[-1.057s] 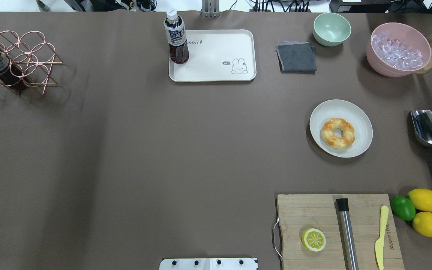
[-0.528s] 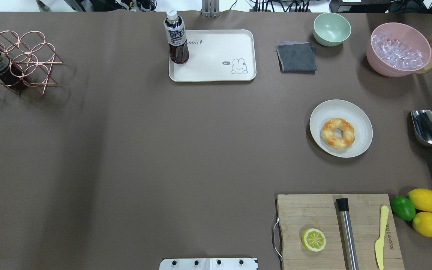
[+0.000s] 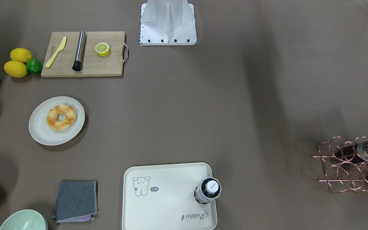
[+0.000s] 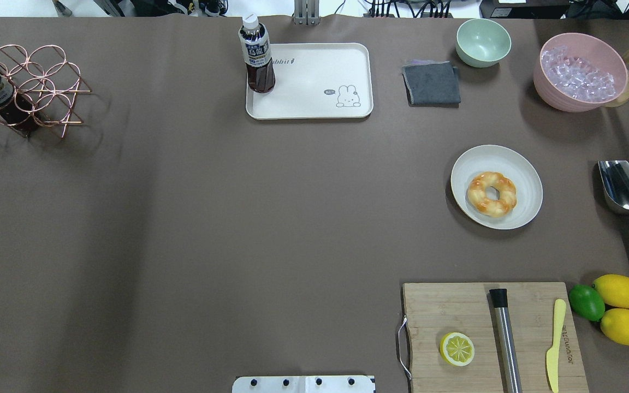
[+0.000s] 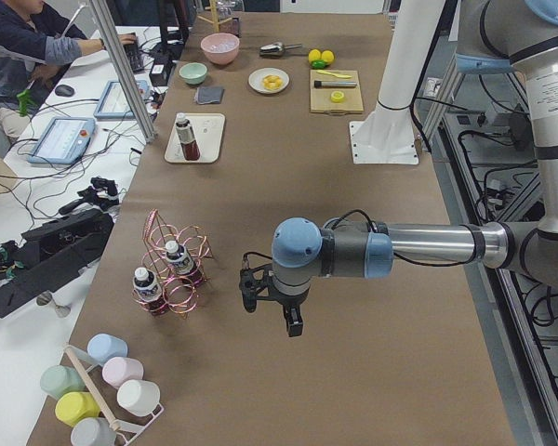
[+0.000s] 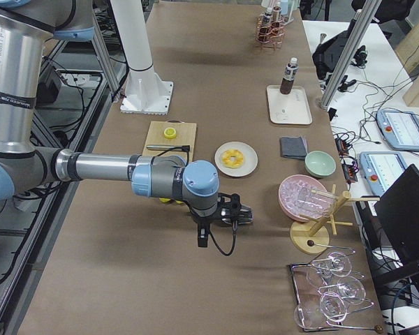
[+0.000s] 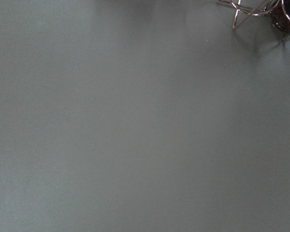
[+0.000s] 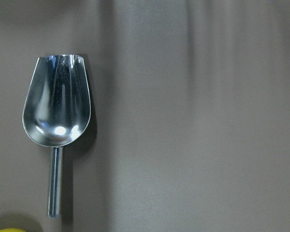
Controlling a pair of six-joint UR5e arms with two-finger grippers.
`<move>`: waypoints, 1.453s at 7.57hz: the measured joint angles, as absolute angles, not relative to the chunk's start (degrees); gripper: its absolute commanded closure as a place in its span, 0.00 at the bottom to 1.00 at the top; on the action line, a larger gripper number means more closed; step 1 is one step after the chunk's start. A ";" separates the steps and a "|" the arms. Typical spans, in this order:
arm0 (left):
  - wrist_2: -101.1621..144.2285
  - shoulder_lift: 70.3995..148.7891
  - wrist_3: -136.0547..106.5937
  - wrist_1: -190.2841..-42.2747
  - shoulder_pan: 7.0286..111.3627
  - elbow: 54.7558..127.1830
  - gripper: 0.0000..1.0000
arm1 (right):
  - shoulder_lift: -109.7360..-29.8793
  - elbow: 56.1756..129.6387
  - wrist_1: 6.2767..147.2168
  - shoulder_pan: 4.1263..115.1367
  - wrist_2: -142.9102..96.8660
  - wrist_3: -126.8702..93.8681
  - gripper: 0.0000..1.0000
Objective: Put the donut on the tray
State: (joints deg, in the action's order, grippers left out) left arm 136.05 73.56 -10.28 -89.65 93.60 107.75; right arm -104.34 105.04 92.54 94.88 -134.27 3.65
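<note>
The donut [image 4: 492, 194] is a golden-orange twisted ring lying on a round off-white plate [image 4: 527, 185] at the right middle of the table. It also shows in the front-facing view [image 3: 61, 117]. The cream tray [image 4: 314, 82] with a grey animal drawing lies at the far centre, and a dark tea bottle [image 4: 257, 54] stands on its left corner. My left gripper [image 5: 272, 307] shows only in the exterior left view, far from both, near the wire rack. My right gripper [image 6: 243, 215] shows only in the exterior right view, nearer the camera than the plate. Both look open.
A wooden cutting board [image 4: 456, 311] carries a cut lemon half [image 4: 457, 349], a steel rod and a yellow knife. Lemons and a lime [image 4: 586, 302] lie beside it. A steel scoop [image 8: 56, 104], a grey cloth [image 4: 432, 83], a green bowl [image 4: 482, 42], a pink ice bowl [image 4: 580, 71] and a copper rack [image 4: 25, 90] are around.
</note>
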 measured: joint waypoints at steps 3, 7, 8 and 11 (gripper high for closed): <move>136.05 73.49 -10.22 -89.65 93.60 107.75 0.01 | -105.26 104.04 92.47 99.03 -134.51 3.25 0.00; 136.06 73.48 -10.20 -89.65 93.60 107.72 0.01 | -106.87 104.36 92.19 100.78 -134.85 4.56 0.00; 136.06 73.48 -10.24 -89.65 93.60 107.68 0.01 | -106.89 104.43 91.56 100.80 -134.97 5.76 0.00; 136.06 73.48 -10.25 -89.65 93.60 107.52 0.01 | -106.11 104.54 90.68 100.81 -134.87 6.51 0.00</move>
